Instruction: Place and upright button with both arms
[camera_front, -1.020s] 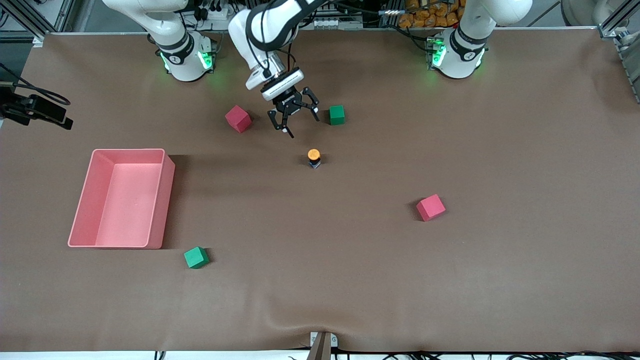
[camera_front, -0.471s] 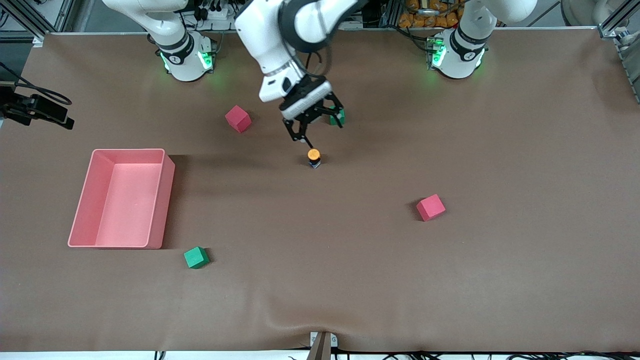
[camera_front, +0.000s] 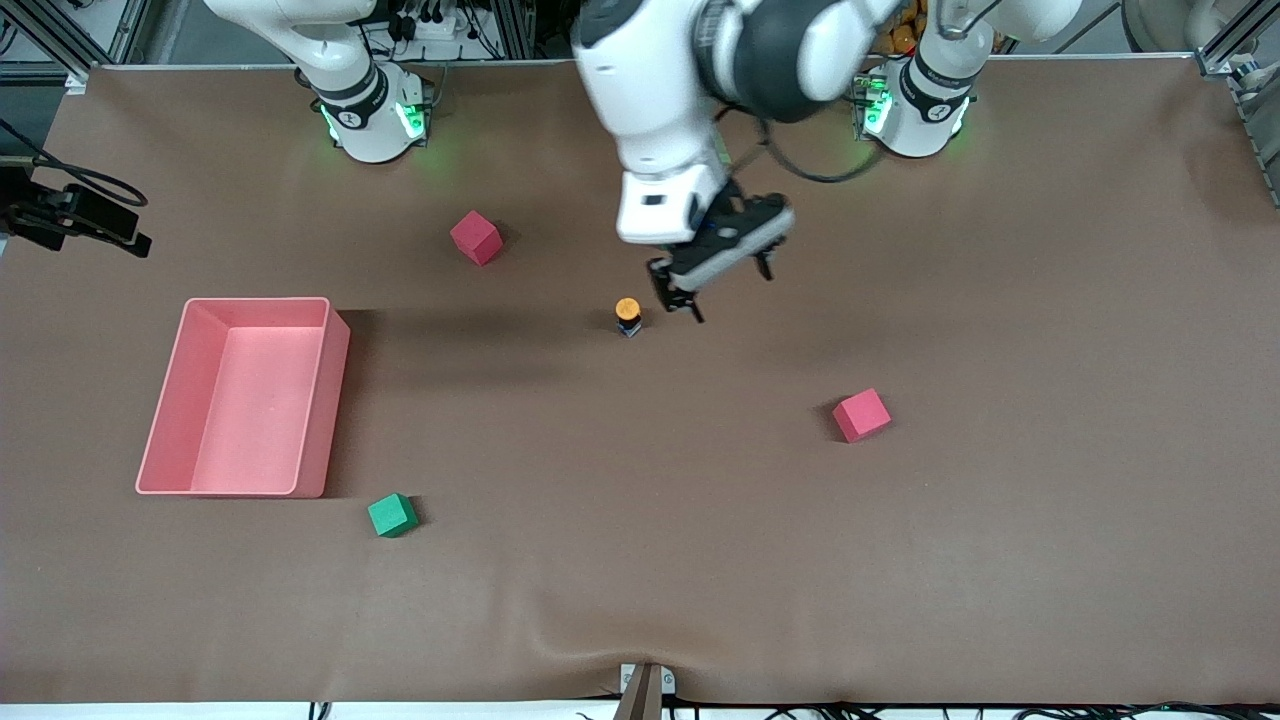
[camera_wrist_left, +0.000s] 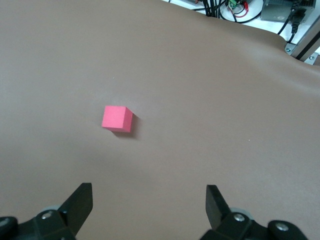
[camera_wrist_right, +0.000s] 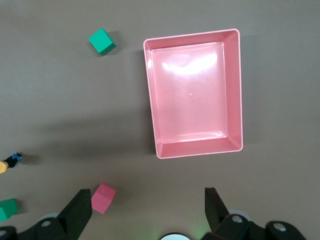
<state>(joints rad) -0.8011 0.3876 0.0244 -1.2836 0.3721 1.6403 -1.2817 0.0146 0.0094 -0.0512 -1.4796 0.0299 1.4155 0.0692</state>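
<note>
The button (camera_front: 627, 316) stands upright near the middle of the brown table, orange cap up on its black body. It also shows at the rim of the right wrist view as the button (camera_wrist_right: 7, 163). My left gripper (camera_front: 718, 288) hangs open over the table beside the button, toward the left arm's end, and touches nothing. Nothing lies between the jaws of that left gripper (camera_wrist_left: 148, 192). My right gripper (camera_wrist_right: 147, 200) is open and empty, held high over the right arm's end of the table and at the left edge of the front view.
A pink bin (camera_front: 326, 420) stands empty toward the right arm's end. One red cube (camera_front: 476, 237) lies close to the bases, another red cube (camera_front: 861, 414) toward the left arm's end. A green cube (camera_front: 392, 515) lies nearer to the front camera than the bin.
The left arm has swung its open gripper from between a red and a green cube, past the button, toward its own end. That green cube is now hidden under the arm.
</note>
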